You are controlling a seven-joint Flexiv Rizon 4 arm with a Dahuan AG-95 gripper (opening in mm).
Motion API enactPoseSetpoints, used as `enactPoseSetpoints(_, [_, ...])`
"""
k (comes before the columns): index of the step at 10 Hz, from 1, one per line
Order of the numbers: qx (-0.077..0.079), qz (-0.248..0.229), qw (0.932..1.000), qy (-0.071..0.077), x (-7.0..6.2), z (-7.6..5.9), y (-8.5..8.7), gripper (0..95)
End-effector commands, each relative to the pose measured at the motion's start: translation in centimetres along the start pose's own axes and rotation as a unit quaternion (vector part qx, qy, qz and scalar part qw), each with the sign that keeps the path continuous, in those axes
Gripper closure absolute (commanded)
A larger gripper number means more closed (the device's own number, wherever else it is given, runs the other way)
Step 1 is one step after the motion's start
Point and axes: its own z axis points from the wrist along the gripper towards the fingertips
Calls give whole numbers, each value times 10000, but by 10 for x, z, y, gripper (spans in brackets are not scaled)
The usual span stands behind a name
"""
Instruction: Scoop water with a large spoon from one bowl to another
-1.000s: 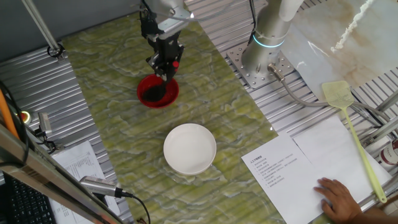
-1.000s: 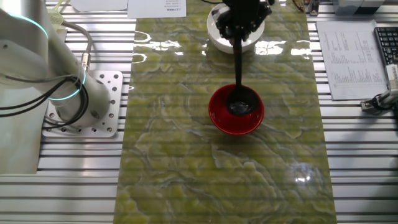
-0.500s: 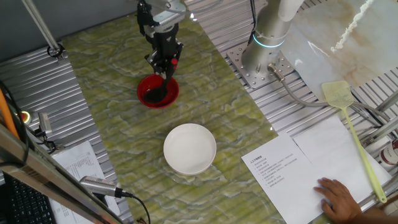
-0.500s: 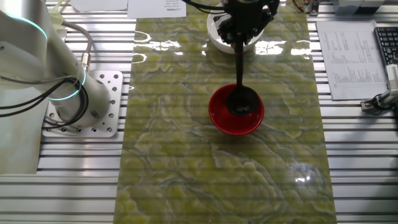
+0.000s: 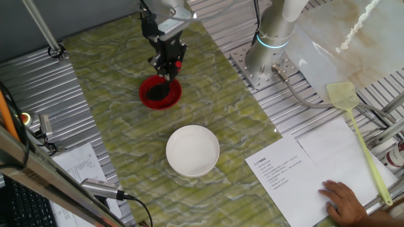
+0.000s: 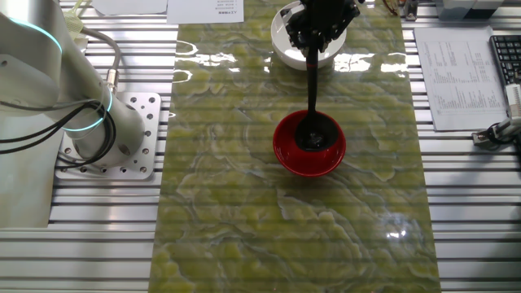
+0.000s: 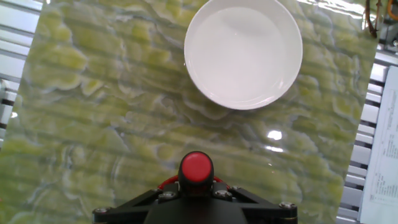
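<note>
Closest to us in the hand view, the round red tip of the ladle [image 7: 196, 167] is sticking up between the black fingers [image 7: 155, 198], so our gripper [image 5: 165, 61] is pinching the handle tight. We are using the red bowl [image 6: 309, 145] as our landmark. It is small, round and glossy, sitting on a green marbled mat [image 6: 228, 203] with a shiny, wavy pattern. The ladle's deep black cup is resting inside the red bowl, and its long straight handle is rising steeply from it up into the gripper. Our arm is hanging over the red bowl from above, wrist pointing down. Past the red bowl, well apart from it on the same mat, the white bowl [image 7: 243, 52] is lying wide, plain and smooth. Farther still from the red bowl, off the mat, a yellow-green fly swatter [image 5: 356, 129] is lying beside a printed sheet [image 5: 284, 170] on the ribbed metal table [image 5: 38, 82].
</note>
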Motion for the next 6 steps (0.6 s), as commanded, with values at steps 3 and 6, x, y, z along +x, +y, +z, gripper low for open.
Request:
enactPoseSetpoints(3, [130,173,9997,-89,0,0,1,950])
enactPoseSetpoints(6, [64,335,9994,-85,0,0,1,950])
